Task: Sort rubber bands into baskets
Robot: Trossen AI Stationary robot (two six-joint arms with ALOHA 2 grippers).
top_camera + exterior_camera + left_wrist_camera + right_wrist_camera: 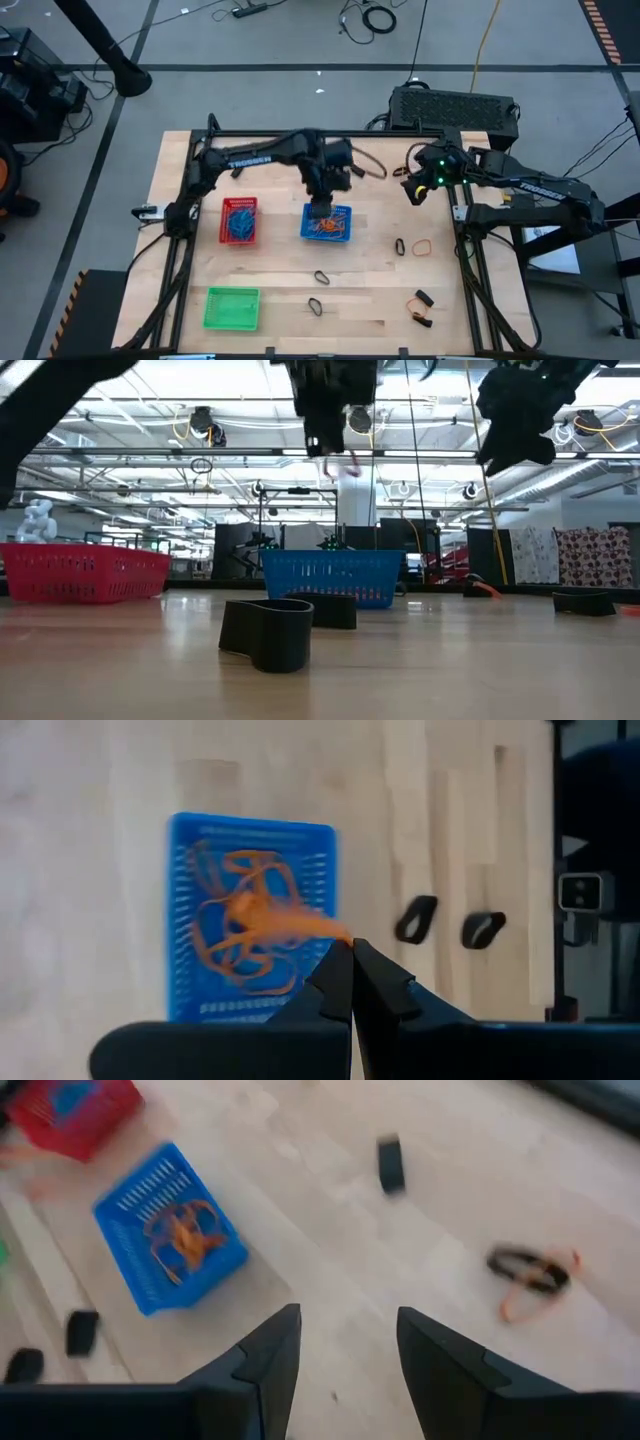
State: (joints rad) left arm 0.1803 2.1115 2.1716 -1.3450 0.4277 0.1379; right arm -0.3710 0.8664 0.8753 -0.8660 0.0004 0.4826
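Black bands point(321, 277) at near edge, loose on table. L gripper point(320, 208) pinched shut on orange band point(300, 925), directly above blue basket point(343, 232), table centre. R gripper point(414, 190) half-spread, empty, far right; orange band point(424, 245) lies just nearside of it.

Table point(280, 290) is seen as pale, smooth matt wood planks. Baskets, e.g. the blue basket point(342, 228), are seen as plastic mesh. Black rubber band point(268, 630) looks matt.
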